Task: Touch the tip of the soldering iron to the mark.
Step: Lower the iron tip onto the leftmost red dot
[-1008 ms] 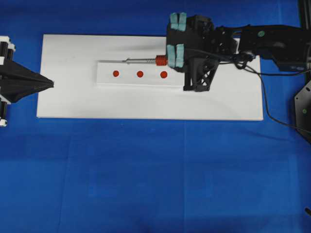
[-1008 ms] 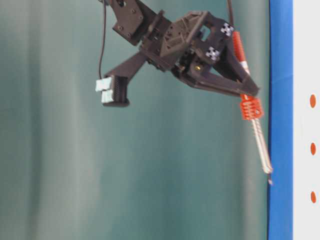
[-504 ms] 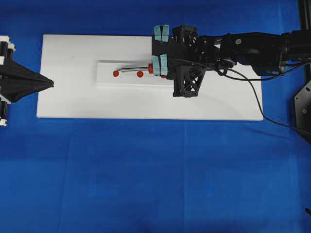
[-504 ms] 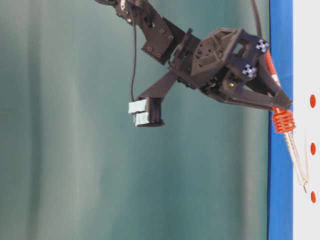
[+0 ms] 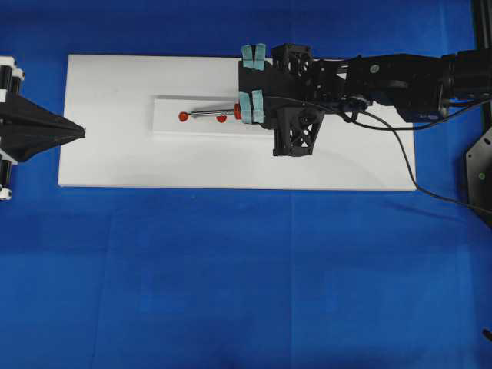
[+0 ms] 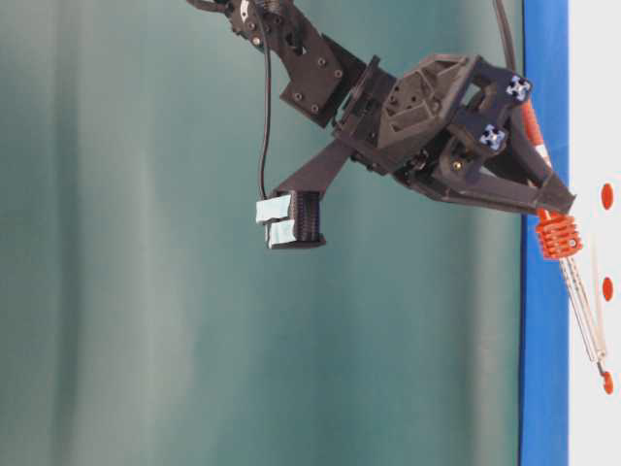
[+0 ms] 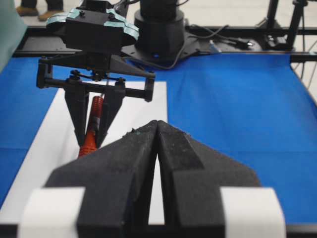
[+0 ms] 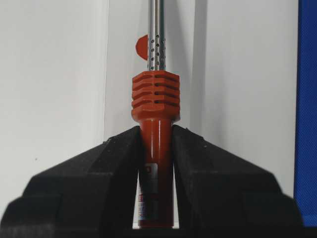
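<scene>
My right gripper (image 5: 247, 115) is shut on the red-orange handle of the soldering iron (image 5: 211, 114), just behind its ribbed collar (image 8: 155, 94). The iron slants down to the left over the raised white block (image 5: 207, 129). Its silver shaft crosses the middle red dot, which peeks out beside the shaft (image 8: 141, 47). In the table-level view the tip (image 6: 604, 367) rests at the left outer dot (image 5: 183, 116), the mark. The right outer dot is hidden under the gripper. My left gripper (image 5: 81, 132) is shut and empty at the board's left edge.
The block sits on a flat white board (image 5: 115, 161) on the blue table. The iron's black cord (image 5: 407, 165) trails from the right arm across the board's right end and off to the right. The left gripper's shut fingertips (image 7: 157, 124) face the right gripper across the board.
The right gripper moved left and down with the iron. The tip went from beside the block's far edge onto the block and slid to the left outer dot. The left arm stayed still.
</scene>
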Motion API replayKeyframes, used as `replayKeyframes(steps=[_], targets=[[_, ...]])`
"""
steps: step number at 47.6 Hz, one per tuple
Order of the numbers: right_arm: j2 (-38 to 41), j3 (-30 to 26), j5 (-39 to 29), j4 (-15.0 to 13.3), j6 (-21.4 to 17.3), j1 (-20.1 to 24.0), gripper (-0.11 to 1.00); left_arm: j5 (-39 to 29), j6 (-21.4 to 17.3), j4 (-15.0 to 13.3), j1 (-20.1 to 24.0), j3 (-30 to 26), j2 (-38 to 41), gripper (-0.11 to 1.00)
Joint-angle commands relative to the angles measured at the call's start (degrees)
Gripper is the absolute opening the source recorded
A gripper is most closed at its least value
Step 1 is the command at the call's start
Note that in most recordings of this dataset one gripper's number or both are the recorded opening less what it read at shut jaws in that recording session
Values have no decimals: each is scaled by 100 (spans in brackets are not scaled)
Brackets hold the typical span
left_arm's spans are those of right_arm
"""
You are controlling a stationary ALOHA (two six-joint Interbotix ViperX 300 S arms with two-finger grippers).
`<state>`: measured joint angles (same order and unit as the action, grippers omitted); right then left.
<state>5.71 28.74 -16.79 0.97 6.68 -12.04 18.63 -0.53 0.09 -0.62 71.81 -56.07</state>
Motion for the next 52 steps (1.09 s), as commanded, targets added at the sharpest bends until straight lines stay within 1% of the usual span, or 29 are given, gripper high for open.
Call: replayKeyframes(steps=[1, 52], targets=[[-70, -79, 53, 0, 9, 9, 6, 53, -9, 9, 9, -62, 18, 0], [-44, -79, -9, 0, -9, 9, 6, 53, 0, 9, 18, -62, 18, 0]])
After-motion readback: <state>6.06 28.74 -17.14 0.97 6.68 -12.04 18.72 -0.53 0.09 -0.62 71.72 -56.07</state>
